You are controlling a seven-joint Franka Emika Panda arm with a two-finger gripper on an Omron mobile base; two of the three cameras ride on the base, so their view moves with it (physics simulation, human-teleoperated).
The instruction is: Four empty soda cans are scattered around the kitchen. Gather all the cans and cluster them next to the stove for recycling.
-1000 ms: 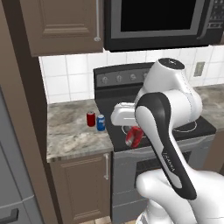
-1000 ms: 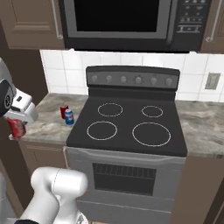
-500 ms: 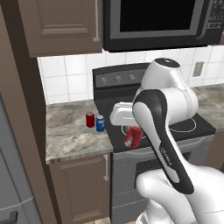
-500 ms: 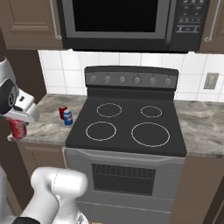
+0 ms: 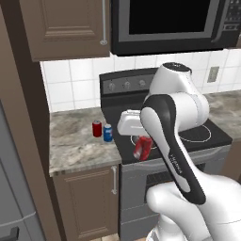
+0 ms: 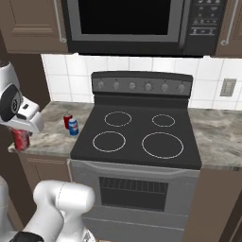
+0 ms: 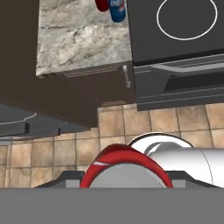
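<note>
The fingers [image 5: 143, 147] are clenched on a red soda can [image 5: 142, 148], hanging off the counter [image 5: 75, 146] edge. Set down carelessly, it could topple the blue can [image 5: 108, 133] and the other red can [image 5: 97, 128] (standing together beside the stove [image 6: 142, 142]).

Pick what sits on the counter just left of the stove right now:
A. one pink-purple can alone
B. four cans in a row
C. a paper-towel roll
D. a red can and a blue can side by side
D: on the counter left of the stove stand a red can and a blue can side by side, while the claw carries another red can in the air.
</note>
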